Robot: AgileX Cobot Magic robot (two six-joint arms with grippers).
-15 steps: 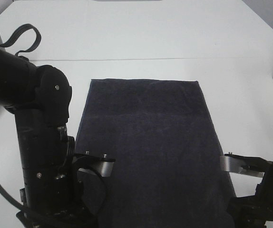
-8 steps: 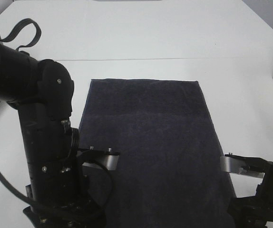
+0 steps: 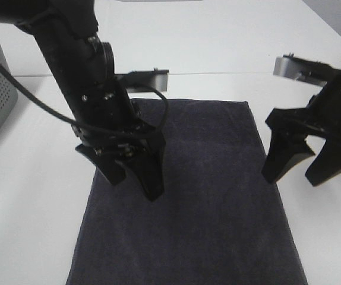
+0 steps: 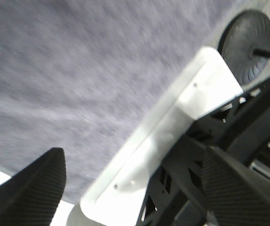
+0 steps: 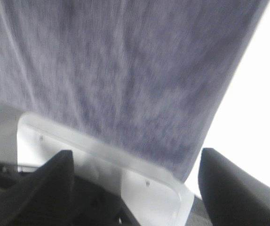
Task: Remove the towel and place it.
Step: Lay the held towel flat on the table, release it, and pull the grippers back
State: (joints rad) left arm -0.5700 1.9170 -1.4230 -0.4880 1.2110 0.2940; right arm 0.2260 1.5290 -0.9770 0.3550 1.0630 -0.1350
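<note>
Both wrist views are blurred, and the towel [image 3: 206, 196] runs off the near edge of the high view, hiding its near hem. The left gripper [image 3: 132, 178] hangs with jaws spread wide and empty; the towel lies flat on the white table [image 3: 218, 41] directly beneath it. The right gripper [image 3: 297, 173], likewise spread and empty, has the towel's side edge beneath it, one finger above cloth, the other above bare table

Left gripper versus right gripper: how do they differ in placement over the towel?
The left gripper hangs with both fingers over the towel, left side; the right gripper straddles its right edge, outer finger over the table. The left gripper's arm slants in from far left; the right gripper's is mostly out of frame. Both are open and empty.
</note>
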